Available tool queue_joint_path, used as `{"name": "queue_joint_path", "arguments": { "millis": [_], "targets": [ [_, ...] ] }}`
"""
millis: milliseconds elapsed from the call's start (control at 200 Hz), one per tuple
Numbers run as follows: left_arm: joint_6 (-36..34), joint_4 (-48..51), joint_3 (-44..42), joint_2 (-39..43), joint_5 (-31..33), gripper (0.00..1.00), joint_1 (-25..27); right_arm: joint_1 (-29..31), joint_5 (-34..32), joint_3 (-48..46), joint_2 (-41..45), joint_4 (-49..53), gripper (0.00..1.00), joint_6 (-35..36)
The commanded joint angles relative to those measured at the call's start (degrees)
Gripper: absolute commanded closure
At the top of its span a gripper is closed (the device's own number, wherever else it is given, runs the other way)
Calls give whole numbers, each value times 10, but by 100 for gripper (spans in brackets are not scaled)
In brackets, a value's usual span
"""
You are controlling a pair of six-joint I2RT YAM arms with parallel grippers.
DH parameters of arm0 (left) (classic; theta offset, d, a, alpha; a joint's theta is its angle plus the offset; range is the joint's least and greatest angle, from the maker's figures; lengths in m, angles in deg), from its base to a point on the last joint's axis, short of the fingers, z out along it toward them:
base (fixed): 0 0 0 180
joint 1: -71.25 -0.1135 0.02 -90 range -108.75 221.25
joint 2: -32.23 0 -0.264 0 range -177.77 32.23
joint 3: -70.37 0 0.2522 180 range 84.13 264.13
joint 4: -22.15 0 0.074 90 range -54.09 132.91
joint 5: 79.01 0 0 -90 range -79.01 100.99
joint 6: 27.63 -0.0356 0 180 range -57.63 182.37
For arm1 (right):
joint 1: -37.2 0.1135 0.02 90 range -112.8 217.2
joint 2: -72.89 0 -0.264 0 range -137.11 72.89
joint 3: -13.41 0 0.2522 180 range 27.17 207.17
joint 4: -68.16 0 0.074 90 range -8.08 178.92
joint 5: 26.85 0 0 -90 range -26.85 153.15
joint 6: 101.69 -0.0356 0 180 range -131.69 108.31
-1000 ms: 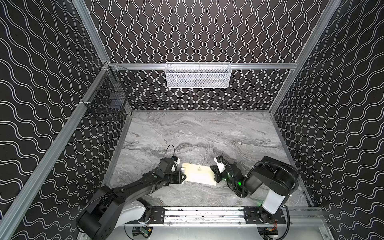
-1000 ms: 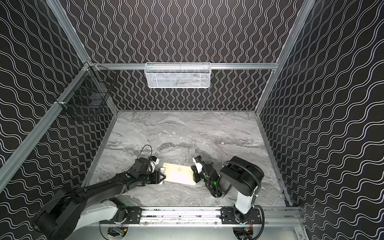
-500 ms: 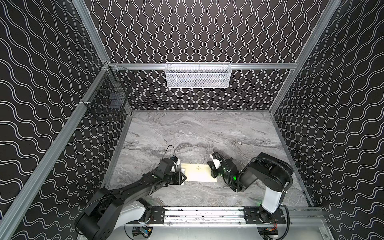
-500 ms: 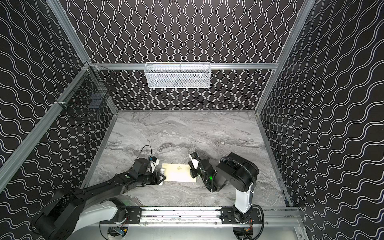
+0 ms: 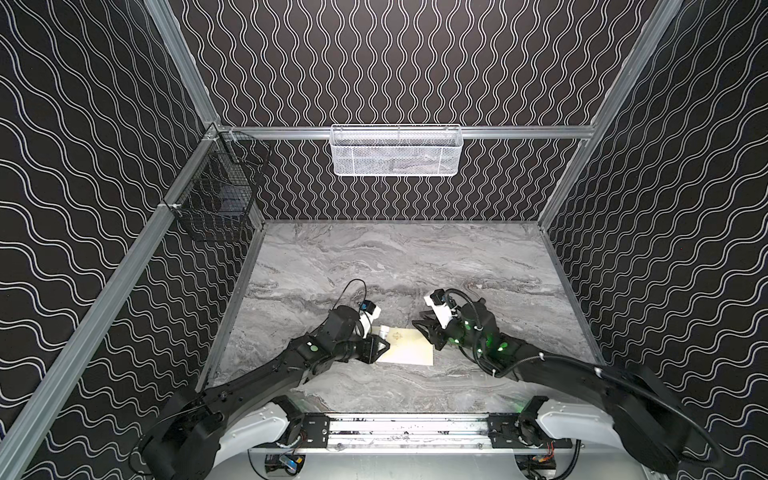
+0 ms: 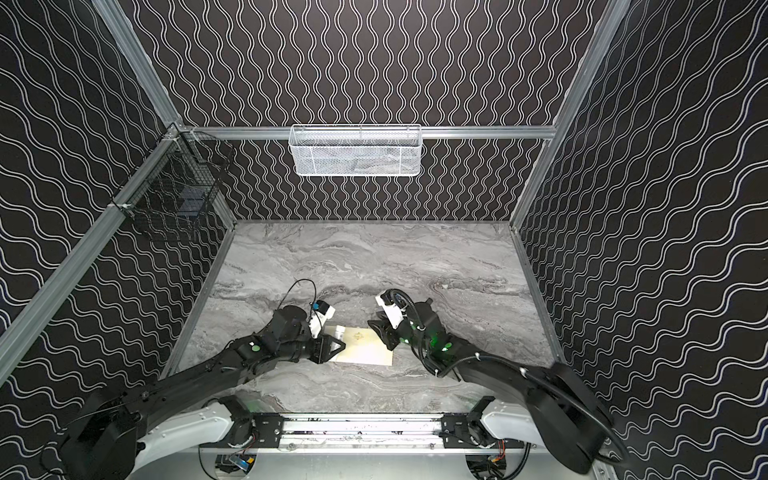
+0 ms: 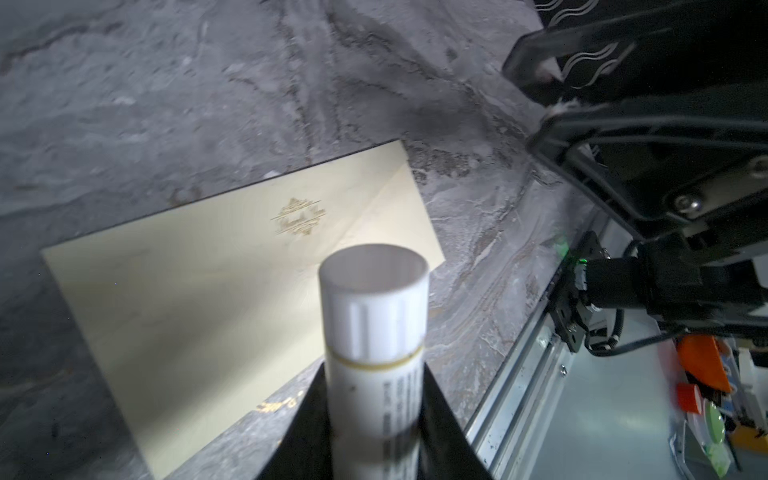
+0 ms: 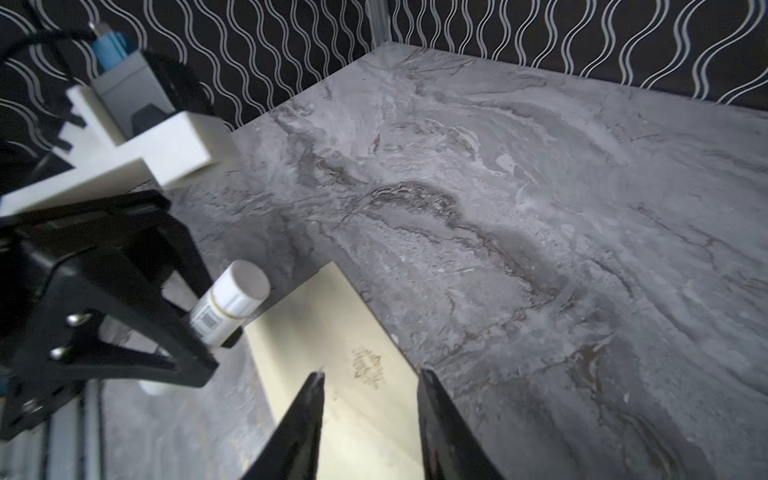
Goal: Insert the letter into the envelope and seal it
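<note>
Left hand pinching glue stick; envelope flat between hands; right hand spread and holding nothing.

Left hand (image 5: 378, 348): fingers pressed against the sides of a white glue stick (image 7: 376, 332). The ribbed cap is on, and the capped end sticks out past the tips toward the envelope's left end. Whether the stick touches the paper cannot be told. Envelope (image 7: 208, 291): cream, flat on the grey marbled surface (image 5: 395, 257) near the front rail, pointed flap folded down, gold emblem (image 7: 298, 216) facing up. Right hand (image 8: 371, 374): fingers parted with a clear gap and nothing between them. Its tips are well above the envelope's right end near the emblem, not touching it.
</note>
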Motion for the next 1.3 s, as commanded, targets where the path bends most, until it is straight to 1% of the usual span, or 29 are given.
{"name": "queue_joint_path", "arguments": {
  "millis": [0,100,150,235,325,385,460,516,576,666,711,781,851,891,991,1091,1176,1296],
  "targets": [
    [-82,2,27,11,22,100,30,1,73,25,70,179,55,-61],
    [-124,-4,44,19,10,100,52,1,103,41,132,243,47,-130],
    [-146,-9,51,23,3,100,68,1,131,50,150,265,46,-152],
    [-187,11,74,24,-2,100,96,0,169,86,157,321,45,-167],
    [-209,8,94,14,-57,100,118,0,216,144,142,382,42,-156],
    [-235,53,123,0,-69,100,124,1,239,179,125,423,41,-124],
    [-270,100,149,-11,-83,100,128,1,246,217,108,474,40,-59],
    [-286,117,158,-11,-98,100,128,1,253,229,103,483,40,-17],
    [-305,132,167,-9,-107,100,129,0,274,231,105,477,41,40],
    [-329,155,179,-5,-116,100,129,1,294,209,124,439,43,118],
    [-337,162,182,-4,-123,100,129,1,288,194,140,420,44,171],
    [-348,176,189,-7,-129,100,129,1,284,165,158,379,45,226],
    [-355,184,192,-8,-136,100,128,1,283,157,169,386,44,312],
    [-357,187,193,-7,-138,100,129,1,286,157,172,389,42,342],
    [-358,180,186,-2,-149,100,129,1,287,165,167,387,42,372],
    [-358,174,183,2,-152,100,129,1,309,186,141,397,43,390],
    [-359,177,185,-1,-152,100,129,0,347,202,108,410,48,398],
    [-355,174,183,0,-152,100,129,1,369,213,76,411,57,381]
  ]
}}
